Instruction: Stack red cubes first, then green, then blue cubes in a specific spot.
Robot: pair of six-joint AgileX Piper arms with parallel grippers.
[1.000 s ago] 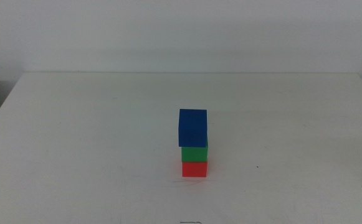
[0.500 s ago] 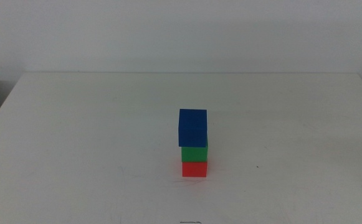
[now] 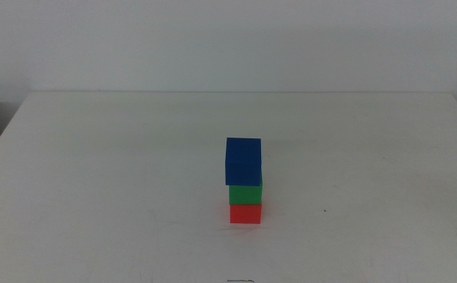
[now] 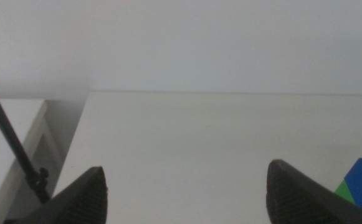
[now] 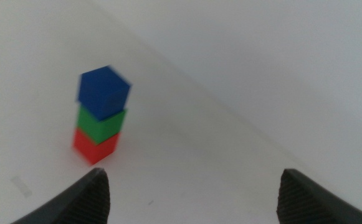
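The blue cube (image 5: 103,91) tops the green cube (image 5: 101,124) and red cube (image 5: 94,145), beyond the wide-spread right gripper (image 5: 193,196).

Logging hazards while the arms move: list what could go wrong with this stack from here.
1. The blue cube sits slightly off-centre and turned on the green cube; a jolt to the table might tip it off.
2. The tower on the red cube is narrow, so a sideways brush could topple all three.
3. The left gripper and right gripper both move open, high up with the stack off to the side; a low sideways move from either may hit it.
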